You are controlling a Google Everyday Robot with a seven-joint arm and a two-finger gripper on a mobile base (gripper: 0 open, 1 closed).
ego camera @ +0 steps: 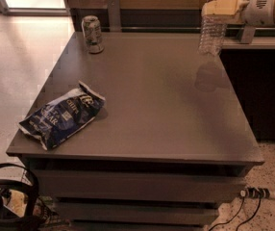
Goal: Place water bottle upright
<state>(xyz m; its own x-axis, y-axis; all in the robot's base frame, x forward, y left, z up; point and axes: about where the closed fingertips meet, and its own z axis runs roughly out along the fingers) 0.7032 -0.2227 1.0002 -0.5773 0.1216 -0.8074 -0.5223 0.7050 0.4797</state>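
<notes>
Upright, water bottle (212,35) in tool (219,7) over table's (152,90) far-right corner

My gripper (218,7), matt cream plastic, is clamped at the table's far right corner on the bottle (212,35), which is clear ribbed plastic. The table (152,105) is smooth grey with a soft sheen, the can (93,32) shiny metal, the bag (63,114) glossy and crinkled.
</notes>
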